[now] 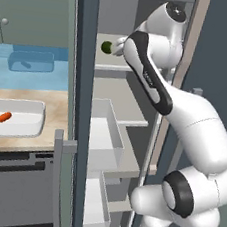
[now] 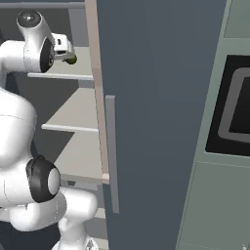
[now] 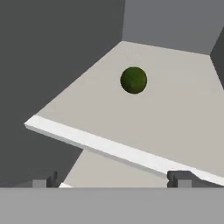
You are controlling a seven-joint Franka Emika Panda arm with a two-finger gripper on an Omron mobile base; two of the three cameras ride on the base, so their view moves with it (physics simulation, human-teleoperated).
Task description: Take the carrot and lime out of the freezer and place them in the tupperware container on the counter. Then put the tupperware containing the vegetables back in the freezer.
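Observation:
The lime [image 3: 133, 80], a dark green ball, rests on an upper freezer shelf [image 3: 166, 118], a short way ahead of my fingertips [image 3: 180, 178]. My gripper [image 3: 113, 181] is open and holds nothing; it hovers at the shelf's front edge. From the left base view the gripper [image 1: 116, 47] sits just right of the lime [image 1: 106, 46], inside the open freezer [image 1: 79, 106]. From the right, the lime [image 2: 72, 60] peeks out below the hand [image 2: 62, 48]. The carrot [image 1: 1, 117] lies in the white tupperware container [image 1: 35, 108] on the counter [image 1: 55, 109].
White door bins [image 1: 105, 134] hang on the open door, below and left of my arm. The slate-blue door [image 2: 156, 122] stands close on the right. Lower shelves [image 2: 73, 114] sit under the hand. The tupperware's reflection shows in the shiny blue wall at the back of the counter.

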